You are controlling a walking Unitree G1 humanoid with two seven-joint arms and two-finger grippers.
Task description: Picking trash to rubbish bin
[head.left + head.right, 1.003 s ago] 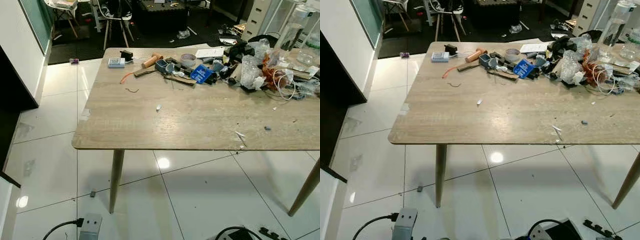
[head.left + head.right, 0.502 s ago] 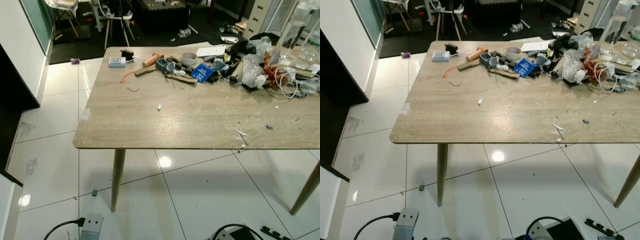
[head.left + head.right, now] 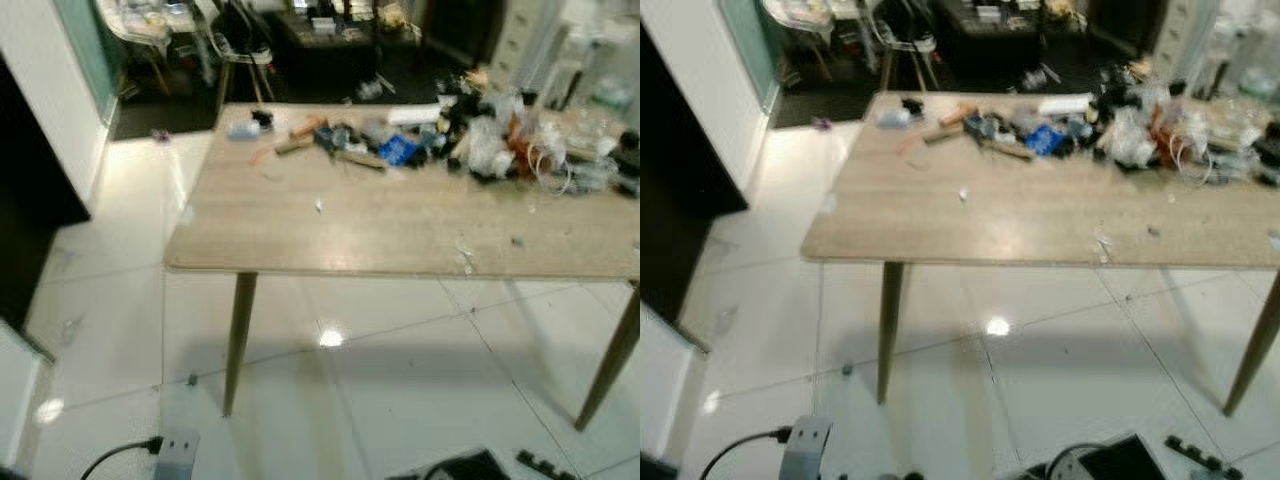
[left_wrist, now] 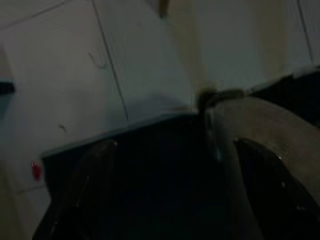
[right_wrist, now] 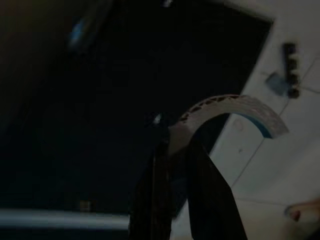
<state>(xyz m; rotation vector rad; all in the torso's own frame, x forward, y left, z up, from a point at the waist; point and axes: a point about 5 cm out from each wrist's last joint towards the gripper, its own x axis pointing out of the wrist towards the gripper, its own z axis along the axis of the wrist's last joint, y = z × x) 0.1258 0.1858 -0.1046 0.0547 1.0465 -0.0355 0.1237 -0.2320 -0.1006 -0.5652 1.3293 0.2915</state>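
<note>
Table (image 3: 400, 225) now sits blurred and farther off.

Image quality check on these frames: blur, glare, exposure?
Left eye and right eye views: soft motion blur throughout, so the clutter on the table smears together; a bright glare spot on the floor tiles beneath it. Left wrist view: dim and unfocused, left claw fingers wide apart over a large black object on the tiles. Right wrist view: very dark, right claw pinching a curved pale strip.
</note>
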